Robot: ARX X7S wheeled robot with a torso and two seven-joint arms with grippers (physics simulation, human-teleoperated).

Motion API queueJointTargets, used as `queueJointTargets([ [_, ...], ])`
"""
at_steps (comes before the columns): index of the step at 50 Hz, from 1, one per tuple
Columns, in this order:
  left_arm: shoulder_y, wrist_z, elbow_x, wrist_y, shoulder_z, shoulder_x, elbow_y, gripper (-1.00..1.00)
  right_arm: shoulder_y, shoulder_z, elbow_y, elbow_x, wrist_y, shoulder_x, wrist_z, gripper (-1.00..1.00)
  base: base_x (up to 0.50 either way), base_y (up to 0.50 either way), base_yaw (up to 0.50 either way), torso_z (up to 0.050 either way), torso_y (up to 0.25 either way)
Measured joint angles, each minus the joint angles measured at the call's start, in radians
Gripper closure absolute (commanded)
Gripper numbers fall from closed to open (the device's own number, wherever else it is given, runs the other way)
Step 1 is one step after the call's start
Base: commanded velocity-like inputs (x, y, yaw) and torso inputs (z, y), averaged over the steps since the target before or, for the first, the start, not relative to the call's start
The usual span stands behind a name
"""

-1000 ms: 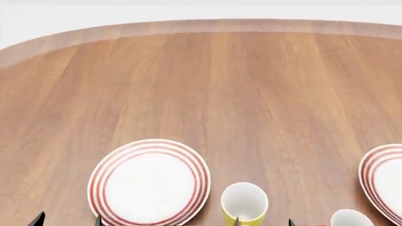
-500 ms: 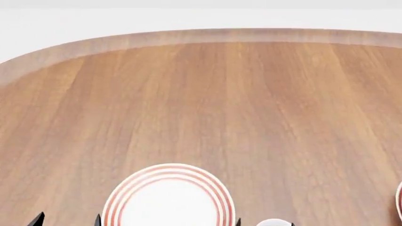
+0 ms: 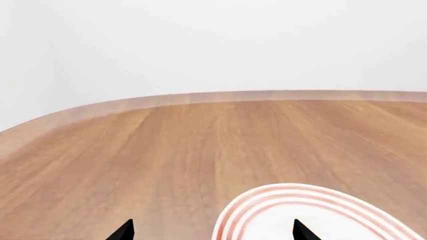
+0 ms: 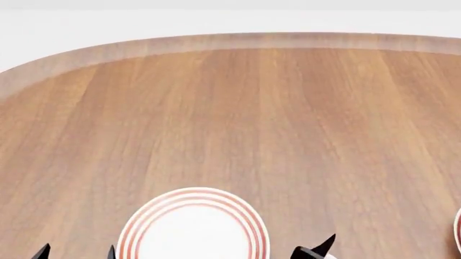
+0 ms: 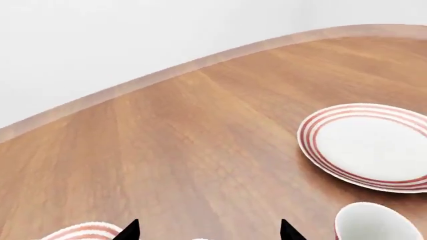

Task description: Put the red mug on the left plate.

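Observation:
The red mug is out of view in every frame. The left plate [image 4: 193,229], white with thin red rings, lies at the near edge of the head view. It also shows in the left wrist view [image 3: 313,215]. My left gripper [image 3: 210,232] is open and empty, with one fingertip [image 3: 300,231] over the plate's white middle and the other over bare wood. My right gripper [image 5: 209,231] is open too, with nothing between its jaws. One of its fingertips [image 4: 325,243] pokes up just right of the left plate.
A second ringed plate [image 5: 367,145] lies to the right, and only its rim [image 4: 458,232] shows in the head view. A white mug [image 5: 373,222] stands near it. The wooden table [image 4: 238,118] stretches far ahead to a curved edge.
The head view tilted up, so plates and mugs slid toward the bottom edge and only one mug's rim still shows. Since half a second ago, the right gripper has turned and risen a little beside the left plate.

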Motion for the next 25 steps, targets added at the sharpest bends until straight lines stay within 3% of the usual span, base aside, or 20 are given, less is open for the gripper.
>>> queueJointTargets([
  [25, -0.005, -0.018, -0.019, 0.002, 0.013, -0.013, -0.004, -1.00, 0.037, 0.147, 0.040, 0.191, 0.007, 0.002, 0.242, -1.00, 0.00, 0.00, 0.00, 0.000, 0.000],
])
